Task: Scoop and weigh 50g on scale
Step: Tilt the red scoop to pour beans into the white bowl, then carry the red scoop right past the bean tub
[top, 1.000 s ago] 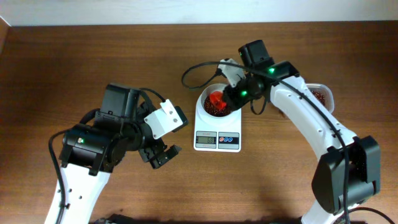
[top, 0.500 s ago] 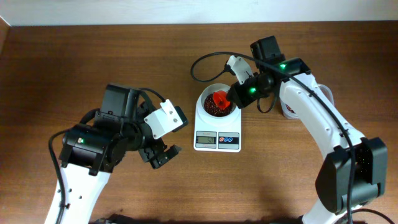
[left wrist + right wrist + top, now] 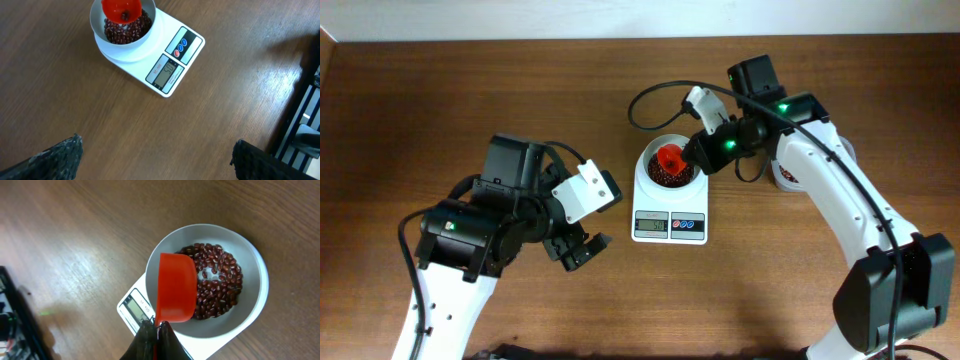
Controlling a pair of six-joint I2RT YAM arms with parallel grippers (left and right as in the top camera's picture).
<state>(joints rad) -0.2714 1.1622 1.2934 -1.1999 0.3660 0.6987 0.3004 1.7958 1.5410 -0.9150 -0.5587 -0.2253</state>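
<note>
Your main risk is overshoot. The right gripper [image 3: 157, 330] is clamped shut on the handle of the red scoop [image 3: 175, 287], which hangs tipped over the middle of the bowl [image 3: 252, 275]. From the left wrist view a few beans seem to sit in its cup. Any further tilt or a jolt drops them in and pushes the weight past the target.

The second risk is a false reading. If the scoop's lip or the fingers rest on the bowl's rim, the scale [image 3: 670, 222] counts that pressure as beans. Lift clear before you trust the number.

The third is the exit. A sideways pull could catch the rim and slide the bowl off its platform, scattering grains across the table. The black cable [image 3: 638, 108] looping just behind the bowl could also snag.

The left gripper [image 3: 582, 250] hangs with its jaws wide apart and holds nothing, well off to the left of the scale, so it is no threat.

The beans [image 3: 217, 287] are small, dark red-brown and glossy. They lie as a loose, shallow heap covering the bowl's floor, thickest toward its right side. The bowl sits on the scale near the middle of the table, closer to the far edge. The display [image 3: 167, 75] appears to show fifty, though the digits are too small to be sure.
</note>
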